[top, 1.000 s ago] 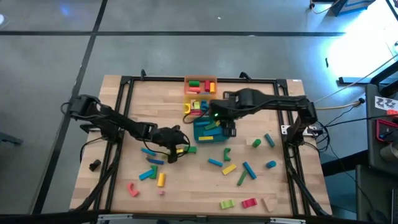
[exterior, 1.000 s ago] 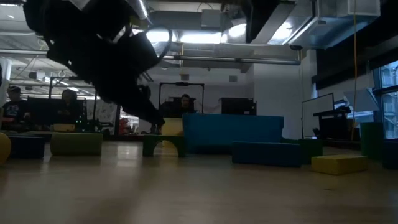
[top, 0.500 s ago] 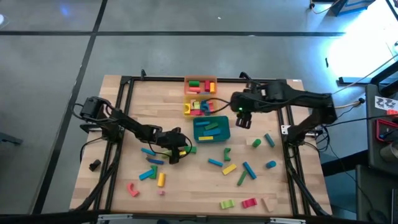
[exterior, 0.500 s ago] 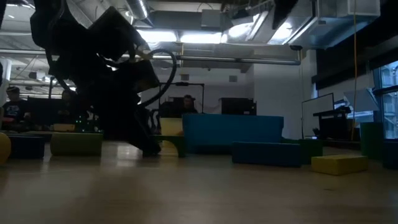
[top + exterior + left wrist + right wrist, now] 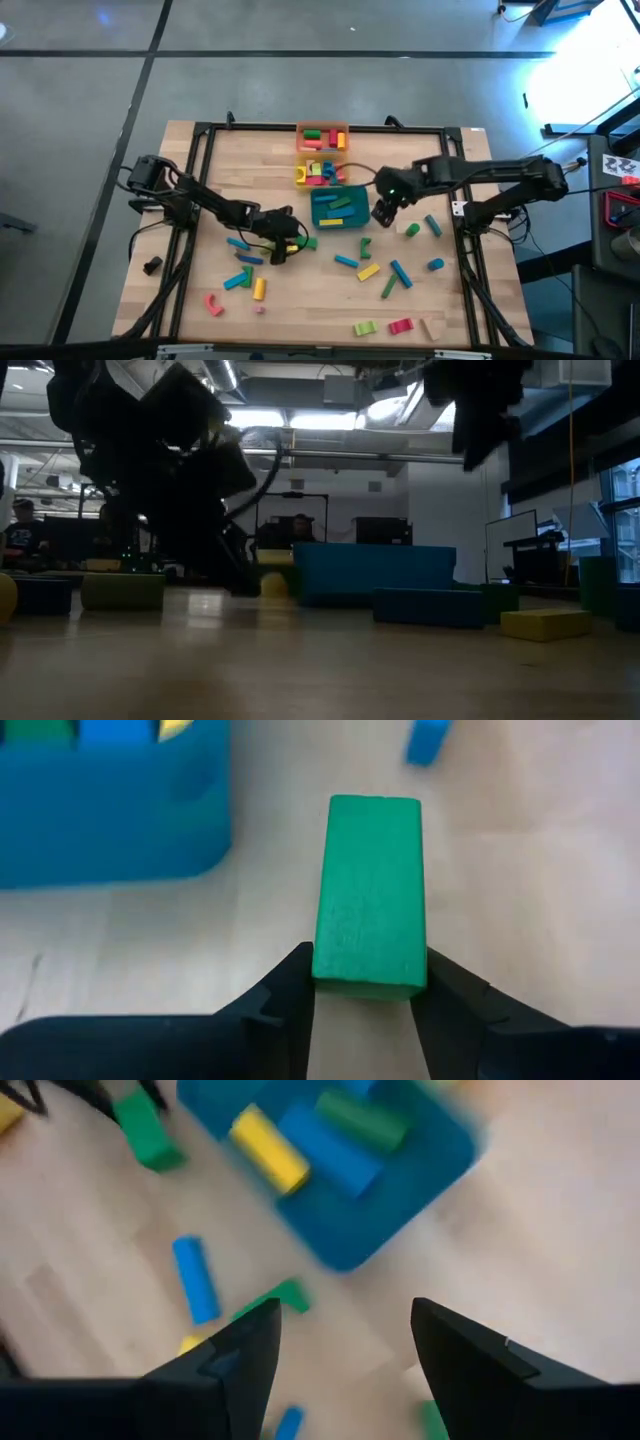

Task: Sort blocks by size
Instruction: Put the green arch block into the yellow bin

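Observation:
A green bar block [image 5: 368,890] lies flat on the table just left of the teal tray [image 5: 314,210], and my left gripper [image 5: 365,985] is shut on its near end [image 5: 292,243]. The tray holds a yellow, a green and two blue blocks [image 5: 300,1140]. My right gripper [image 5: 384,213] hangs open above the table by the tray's right side, with nothing between its fingers [image 5: 345,1350]. Many more blocks lie scattered over the near half of the table. My left gripper pinches the green bar's two long sides [image 5: 322,975] between its two fingers, at the end nearest the gripper. The fingers slant down from the table's left and lie along the bar. The bar lies flat on the table, pointing away toward the tray.
An orange tray [image 5: 322,137] and a yellow tray [image 5: 302,177] with blocks stand at the far middle. Loose blocks lie near left [image 5: 240,280] and near right [image 5: 395,275], some by the near edge [image 5: 400,325]. Black frame rails [image 5: 200,180] border the table.
My right gripper has drawn back from over the teal tray toward the table's right edge, then come down toward the near edge beside the tray, rolling its wrist. My left gripper has sunk a little at the green bar, which has stayed in place.

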`<control>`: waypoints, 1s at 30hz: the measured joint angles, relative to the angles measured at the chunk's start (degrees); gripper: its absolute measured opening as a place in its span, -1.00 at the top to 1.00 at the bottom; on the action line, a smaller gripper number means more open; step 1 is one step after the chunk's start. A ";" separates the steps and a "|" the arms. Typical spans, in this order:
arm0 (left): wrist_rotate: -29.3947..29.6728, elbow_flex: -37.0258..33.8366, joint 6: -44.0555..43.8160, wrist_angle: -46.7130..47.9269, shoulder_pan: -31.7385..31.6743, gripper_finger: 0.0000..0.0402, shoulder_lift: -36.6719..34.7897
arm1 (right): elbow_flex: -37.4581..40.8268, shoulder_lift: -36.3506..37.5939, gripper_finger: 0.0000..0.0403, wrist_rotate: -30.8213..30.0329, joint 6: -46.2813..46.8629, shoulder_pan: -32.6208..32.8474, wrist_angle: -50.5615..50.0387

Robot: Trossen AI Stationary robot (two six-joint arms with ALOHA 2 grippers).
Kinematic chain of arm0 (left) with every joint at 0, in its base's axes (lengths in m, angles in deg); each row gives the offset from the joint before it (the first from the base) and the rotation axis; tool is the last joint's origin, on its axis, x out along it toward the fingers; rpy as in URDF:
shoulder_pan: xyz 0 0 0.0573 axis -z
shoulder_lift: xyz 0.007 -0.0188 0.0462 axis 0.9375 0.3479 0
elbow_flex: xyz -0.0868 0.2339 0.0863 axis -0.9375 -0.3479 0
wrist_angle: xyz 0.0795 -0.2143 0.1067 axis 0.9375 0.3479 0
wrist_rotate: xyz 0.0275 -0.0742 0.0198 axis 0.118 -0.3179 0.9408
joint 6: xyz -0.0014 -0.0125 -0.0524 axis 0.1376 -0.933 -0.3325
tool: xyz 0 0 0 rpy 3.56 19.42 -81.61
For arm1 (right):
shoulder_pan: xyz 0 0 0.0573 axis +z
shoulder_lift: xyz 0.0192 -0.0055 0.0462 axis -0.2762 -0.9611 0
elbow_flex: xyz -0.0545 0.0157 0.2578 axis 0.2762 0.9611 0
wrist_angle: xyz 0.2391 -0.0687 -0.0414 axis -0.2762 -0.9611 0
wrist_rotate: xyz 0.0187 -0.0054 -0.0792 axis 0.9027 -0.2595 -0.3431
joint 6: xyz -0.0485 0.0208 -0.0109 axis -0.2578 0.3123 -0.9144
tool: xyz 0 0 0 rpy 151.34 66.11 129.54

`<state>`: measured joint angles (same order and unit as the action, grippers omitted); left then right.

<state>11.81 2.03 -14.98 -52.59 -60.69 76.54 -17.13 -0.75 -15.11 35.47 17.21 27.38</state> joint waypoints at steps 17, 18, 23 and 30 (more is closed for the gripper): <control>2.24 0.02 9.40 -0.71 -9.86 0.38 -21.22 | 10.28 -1.09 -0.13 2.33 19.58 2.21 8.37; 4.44 0.02 11.48 -0.86 -11.54 0.38 -21.66 | 10.29 -1.09 -0.13 1.55 21.02 3.06 9.28; 7.38 0.02 19.75 -0.60 -19.19 0.37 -20.91 | 10.28 -1.70 -0.13 -5.24 25.83 8.38 14.71; 7.38 0.00 28.24 -2.58 -25.45 0.36 -17.47 | 10.27 -6.20 -0.13 -10.58 34.30 14.62 17.33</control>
<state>19.19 2.03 13.25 -55.17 -86.14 59.07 -6.87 -6.95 -25.68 69.77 31.83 44.71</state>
